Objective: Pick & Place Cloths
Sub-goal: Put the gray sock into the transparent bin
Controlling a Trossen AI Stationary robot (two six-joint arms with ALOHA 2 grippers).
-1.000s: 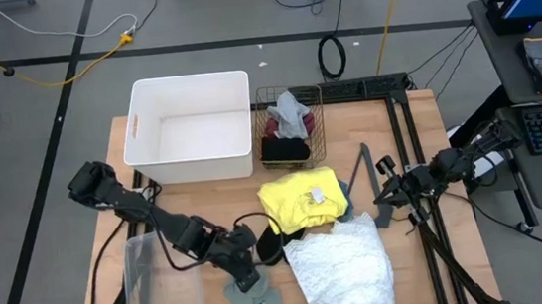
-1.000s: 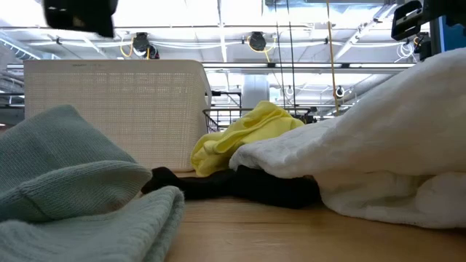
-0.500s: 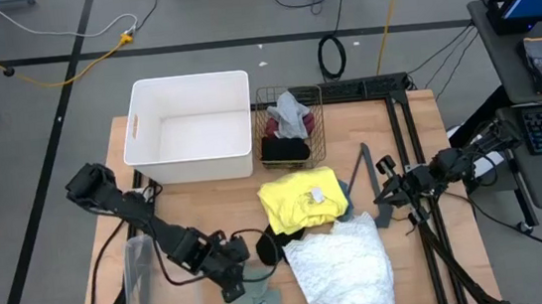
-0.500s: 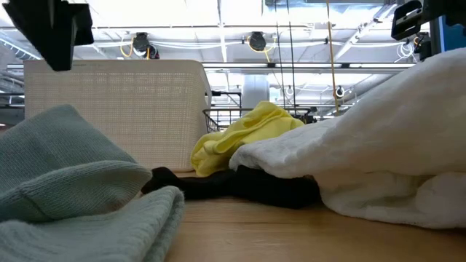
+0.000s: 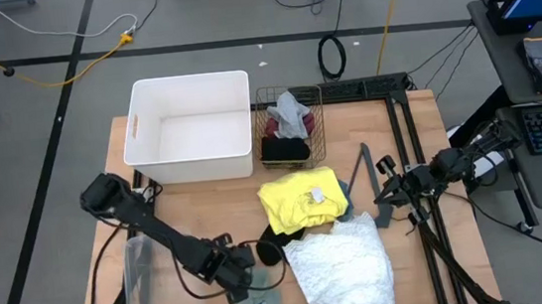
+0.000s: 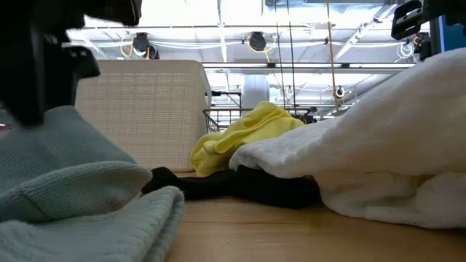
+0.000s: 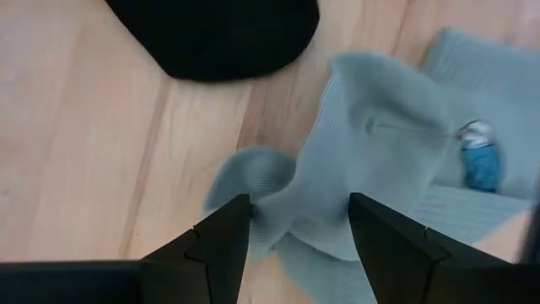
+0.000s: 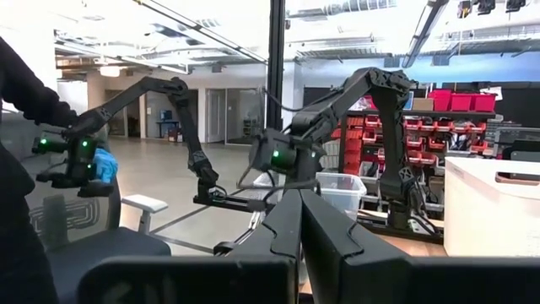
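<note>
The sage-green cloth lies flat near the table's near edge; in the left wrist view a raised fold of the sage-green cloth sits between my fingers. My left gripper is open, low over that fold. A black cloth lies partly under the yellow cloth and the white lacy cloth. Grey, maroon and black cloths sit in the wire basket. My right gripper waits shut at the table's right edge. My left gripper comes at the sage-green cloth from above. Its fingers stand on either side of the raised fold. The rest of the cloth lies on the table. I cannot tell whether the fingers touch the fold.
A white bin stands at the far left beside the wire basket. A clear plastic container lies at the near left. A thin dark V-shaped bar lies right of the yellow cloth. Bare wood shows between the bin and my left arm.
My left gripper has come down toward the sage-green cloth and drifted slightly toward the table's left; in the low view its dark body drops from the top of the picture to just above the cloth. The cloths lie as before.
</note>
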